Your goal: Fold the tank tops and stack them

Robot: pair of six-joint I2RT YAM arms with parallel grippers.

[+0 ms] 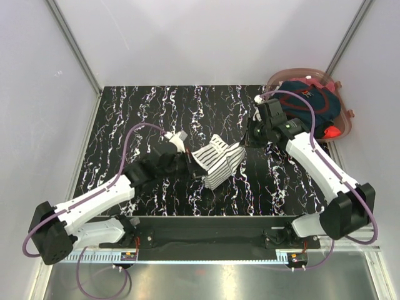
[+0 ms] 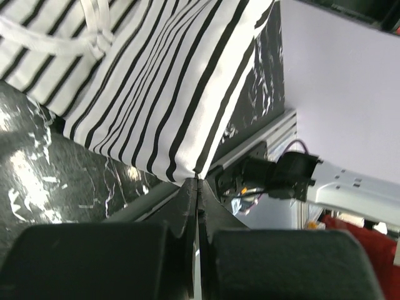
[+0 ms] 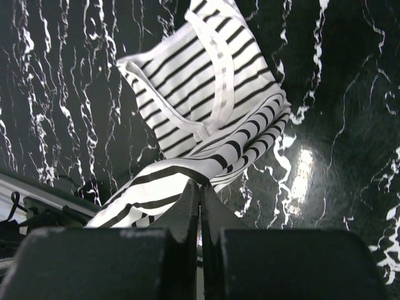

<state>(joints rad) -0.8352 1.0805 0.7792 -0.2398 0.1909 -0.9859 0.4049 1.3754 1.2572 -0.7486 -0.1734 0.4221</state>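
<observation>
Navy top (image 1: 309, 100) in basket (image 1: 347, 119) (pink), left fingers (image 2: 180, 212) and right fingers (image 3: 186, 209) pinching striped top (image 1: 219, 159)

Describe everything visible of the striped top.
The striped top is soft white cloth with thin dark stripes and plain white trim along its straps and neckline. It is crumpled and partly doubled over, not yet folded flat, near the middle of the black marbled table. The left hand is shut on one edge and the right hand is shut on another, so the cloth hangs bunched between them; whether its lower part rests on the table is unclear.
</observation>
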